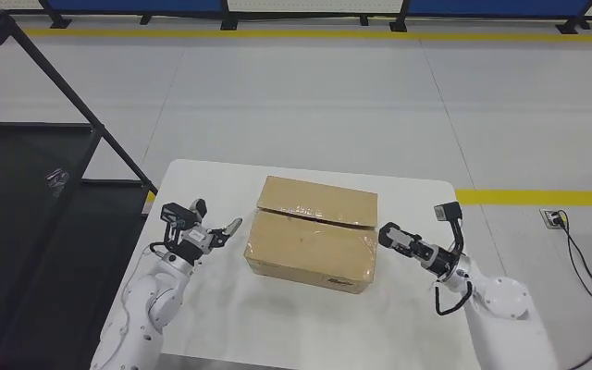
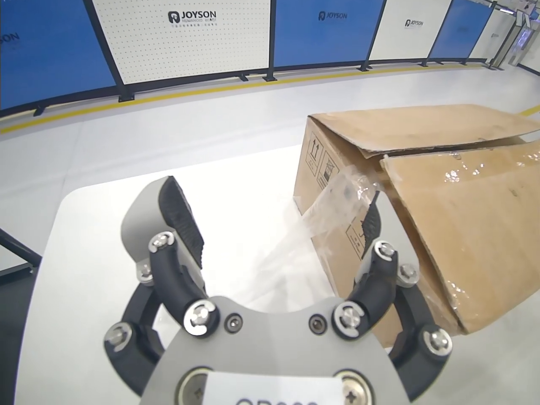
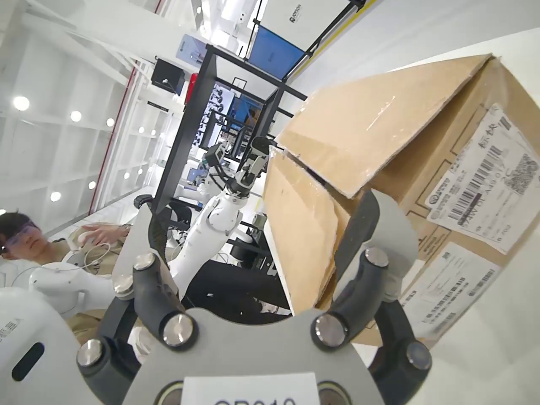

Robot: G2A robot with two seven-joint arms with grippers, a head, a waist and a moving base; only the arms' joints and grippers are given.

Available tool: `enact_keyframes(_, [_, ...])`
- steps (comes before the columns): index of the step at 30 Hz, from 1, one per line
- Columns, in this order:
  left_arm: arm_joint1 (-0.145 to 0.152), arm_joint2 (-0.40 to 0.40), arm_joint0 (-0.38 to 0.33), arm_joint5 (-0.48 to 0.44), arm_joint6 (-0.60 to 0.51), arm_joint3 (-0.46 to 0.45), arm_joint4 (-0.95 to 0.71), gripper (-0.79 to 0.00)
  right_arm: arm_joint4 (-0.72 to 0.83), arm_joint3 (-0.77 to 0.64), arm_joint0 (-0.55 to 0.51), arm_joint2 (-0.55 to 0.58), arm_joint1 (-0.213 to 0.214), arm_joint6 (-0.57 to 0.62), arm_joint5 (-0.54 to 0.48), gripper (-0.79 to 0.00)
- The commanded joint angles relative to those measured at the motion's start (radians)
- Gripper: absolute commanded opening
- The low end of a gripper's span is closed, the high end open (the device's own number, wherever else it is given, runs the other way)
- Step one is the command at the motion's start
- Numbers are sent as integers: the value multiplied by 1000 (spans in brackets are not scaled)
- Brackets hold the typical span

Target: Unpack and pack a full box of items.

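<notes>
A brown cardboard box (image 1: 313,236) lies in the middle of the white table (image 1: 231,314), its two top flaps folded down with a slit between them. My left gripper (image 1: 217,216) stands open just off the box's left end; in the left wrist view it (image 2: 278,221) faces that end of the box (image 2: 422,195), where a loose strip of clear tape (image 2: 333,204) hangs beside one finger (image 2: 373,221). My right gripper (image 1: 385,235) is at the box's right end, open (image 3: 261,229), with a corner of the near flap (image 3: 308,229) between its fingers. The labelled end wall (image 3: 476,195) is close by.
A black metal frame (image 1: 65,102) stands off the table's left side. Bare table lies in front of the box and behind it. Blue and white panels (image 2: 190,22) fence the floor beyond. The left arm (image 3: 223,212) shows past the box in the right wrist view.
</notes>
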Motion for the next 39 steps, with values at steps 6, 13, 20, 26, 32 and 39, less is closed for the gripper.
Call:
enact_keyframes(6, [-1, 29, -16, 38, -14, 29, 61, 0, -59, -7, -3, -19, 12, -33, 20, 0])
enact_keyframes(13, [1, 43, -12, 11, -9, 59, 87, 0, -60, -15, -7, -54, 18, -60, 20, 0])
enact_keyframes(20, [2, 68, -8, -22, -7, 63, 109, 0, 123, -7, -9, -73, 28, 70, -74, 0])
enact_keyframes(26, [0, 88, -14, -25, -1, 65, 115, 0, 255, -103, -46, -93, 49, 125, -66, 0])
enact_keyframes(32, [-1, 100, -20, -25, 2, 63, 116, 0, 295, -228, -100, -118, 92, 126, -66, 0])
enact_keyframes(39, [0, 76, -9, 4, 43, 37, 72, 0, 210, -324, -159, -160, 160, 82, -110, 0])
